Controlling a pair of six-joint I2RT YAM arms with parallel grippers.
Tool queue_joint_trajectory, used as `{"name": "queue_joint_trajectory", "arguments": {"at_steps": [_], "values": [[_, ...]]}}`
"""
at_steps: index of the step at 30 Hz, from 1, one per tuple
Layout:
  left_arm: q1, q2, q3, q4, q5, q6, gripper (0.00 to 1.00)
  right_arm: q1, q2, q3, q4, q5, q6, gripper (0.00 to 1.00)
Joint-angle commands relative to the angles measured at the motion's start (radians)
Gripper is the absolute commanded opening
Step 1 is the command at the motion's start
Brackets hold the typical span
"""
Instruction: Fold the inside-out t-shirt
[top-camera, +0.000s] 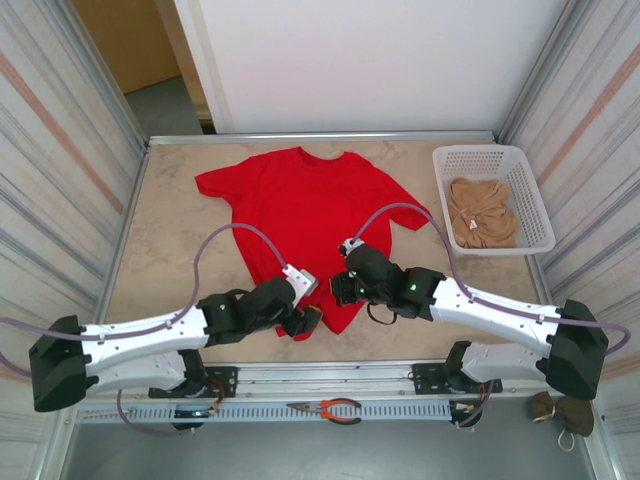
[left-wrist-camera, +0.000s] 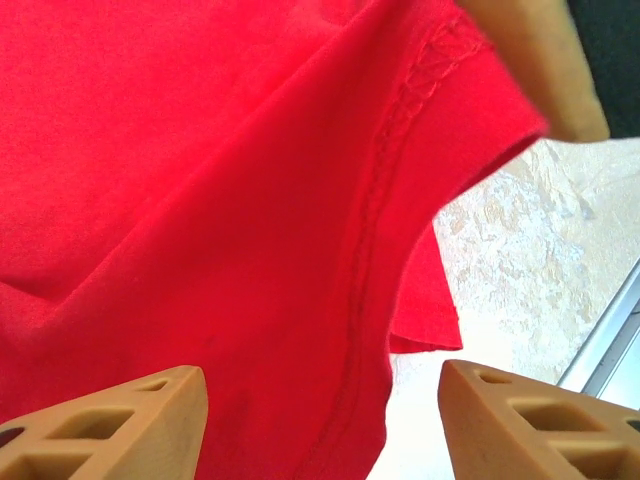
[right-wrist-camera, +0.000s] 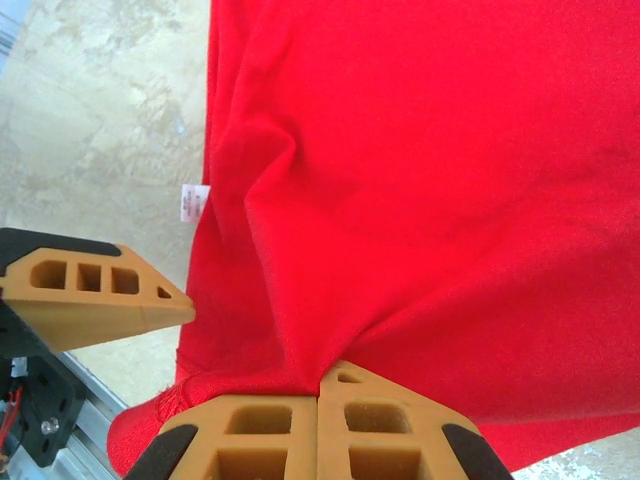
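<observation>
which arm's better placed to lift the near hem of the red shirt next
Right. The right gripper is shut on a pinch of the t-shirt near its hem, so it could probably lift at once. The left gripper stands open over the hem, gripping nothing.

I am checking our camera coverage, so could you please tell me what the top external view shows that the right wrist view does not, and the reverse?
Top external view: the whole red t-shirt spread out with both sleeves, a white basket holding a tan cloth, and pliers at the near edge. Right wrist view: the right gripper shut on a pinch of the shirt, and a small white label at the shirt's edge. Both: red fabric lying on the marbled table.
</observation>
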Motion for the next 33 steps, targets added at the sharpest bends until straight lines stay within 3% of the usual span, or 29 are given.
{"name": "queue_joint_trajectory", "arguments": {"at_steps": [1,5,7,12,14,17,22,23,25,27,30,33], "values": [[-0.005,0.030,-0.021,0.061,-0.021,-0.011,0.66,-0.009,-0.027,-0.010,-0.011,0.007,-0.003,0.00],[-0.003,0.074,-0.023,0.073,-0.048,-0.005,0.67,-0.009,-0.030,-0.012,-0.014,0.006,-0.002,0.00],[0.000,0.087,-0.029,0.076,-0.065,-0.001,0.63,-0.009,-0.032,-0.011,-0.015,0.007,-0.003,0.00],[0.033,0.081,-0.056,0.098,-0.066,0.009,0.27,-0.009,-0.042,-0.019,-0.019,0.011,0.000,0.00],[0.054,0.077,-0.056,0.107,-0.052,0.016,0.23,-0.009,-0.047,-0.025,-0.016,0.011,0.005,0.00],[0.092,0.081,-0.044,0.130,-0.007,0.032,0.00,-0.009,-0.050,-0.034,-0.006,0.007,0.014,0.00],[0.112,0.057,0.004,0.121,0.045,0.054,0.00,-0.012,-0.056,-0.043,-0.012,0.009,0.020,0.00],[0.111,0.045,0.021,0.107,0.053,0.054,0.00,-0.013,-0.061,-0.046,-0.013,0.006,0.023,0.09],[0.113,0.020,0.060,0.072,0.063,0.055,0.00,-0.016,-0.079,-0.059,-0.021,0.016,0.036,0.44],[0.115,0.001,0.111,0.032,0.078,0.061,0.00,-0.017,-0.109,-0.077,-0.021,0.018,0.050,0.52],[0.116,-0.006,0.180,-0.022,0.103,0.064,0.00,-0.001,-0.166,-0.107,-0.007,0.001,0.073,0.45],[0.116,0.001,0.247,-0.072,0.122,0.075,0.00,0.071,-0.207,-0.117,0.024,0.015,0.073,0.17]]}}
